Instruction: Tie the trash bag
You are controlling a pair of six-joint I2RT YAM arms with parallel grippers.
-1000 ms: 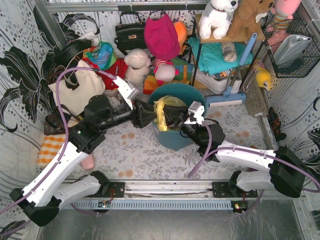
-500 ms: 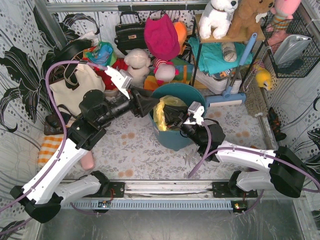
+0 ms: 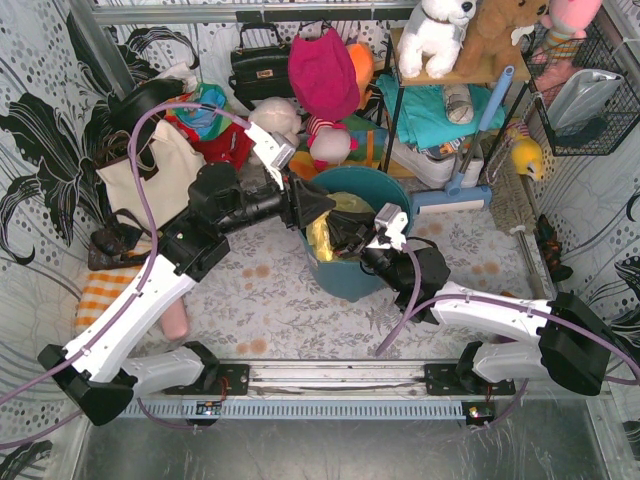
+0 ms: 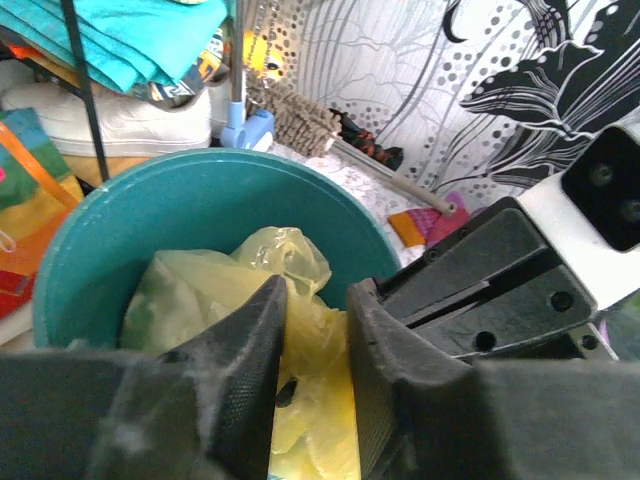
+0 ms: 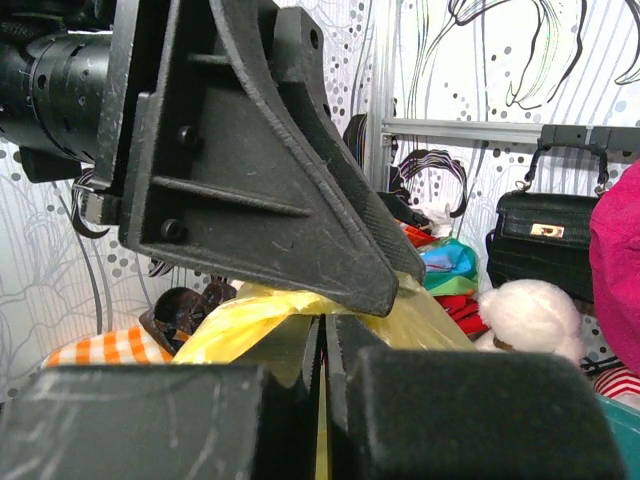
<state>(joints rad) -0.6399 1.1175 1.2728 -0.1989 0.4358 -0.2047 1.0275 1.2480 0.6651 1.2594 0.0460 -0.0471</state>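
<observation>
The trash bag (image 3: 322,235) is thin yellow-green plastic and sits inside the teal bin (image 3: 360,275). My left gripper (image 3: 322,207) reaches in from the left over the bin's rim. In the left wrist view its jaws (image 4: 317,295) stand partly apart, with a bunched fold of the bag (image 4: 190,300) in the gap between them. My right gripper (image 3: 345,238) comes in from the right. In the right wrist view it (image 5: 324,325) is shut on a thin strip of the bag (image 5: 225,330), just under the left gripper's black body (image 5: 260,170). The bag's contents are hidden.
A cream tote bag (image 3: 150,180) stands behind the left arm. A black handbag (image 3: 262,65) and plush toys (image 3: 320,75) line the back wall. A shelf holding teal cloth (image 3: 430,105) stands at the back right. An orange checked cloth (image 3: 100,295) lies at the left.
My left arm swung right and up, bringing its gripper from beside the bin to over the bag's top. Its jaws have narrowed. The right arm has held still.
</observation>
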